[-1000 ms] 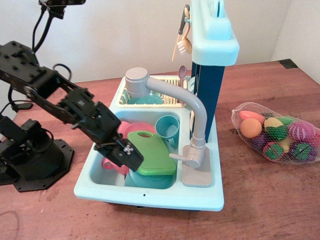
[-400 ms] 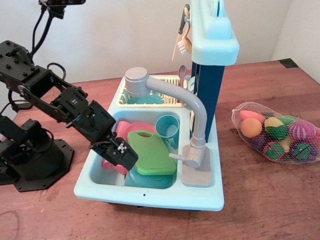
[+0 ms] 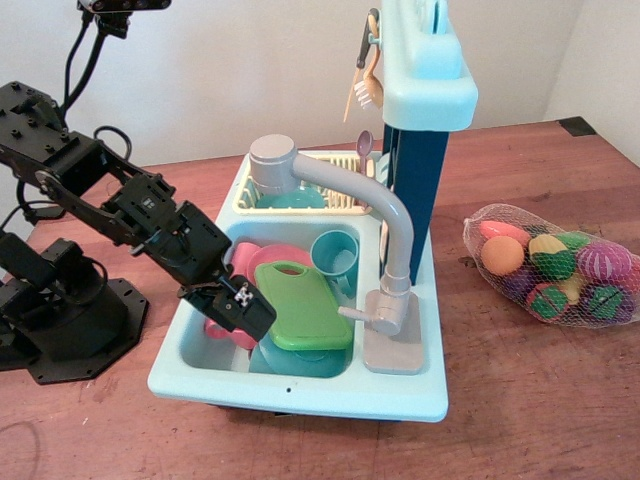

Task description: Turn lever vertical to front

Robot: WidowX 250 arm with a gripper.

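The lever (image 3: 356, 314) is a short light-grey stub sticking out to the left from the toy faucet's blocky grey base (image 3: 393, 332), on the right rim of the light-blue sink (image 3: 300, 392). The long grey spout (image 3: 345, 190) curves up and back to the left. My black gripper (image 3: 240, 312) hangs over the left part of the basin, well to the left of the lever, beside a green cutting board (image 3: 302, 305). Its jaws look closed and hold nothing that I can see.
The basin holds pink plates (image 3: 252, 258), a teal cup (image 3: 335, 254) and a teal dish. A yellow rack (image 3: 300, 198) stands behind it, a blue-and-mint tower (image 3: 425, 110) at the back right. A net bag of toy fruit (image 3: 550, 268) lies on the wooden table at the right.
The gripper has pulled back to the left and slightly up from the cutting board's edge since a second ago. It has stayed still in the last half second. The lever is unchanged.
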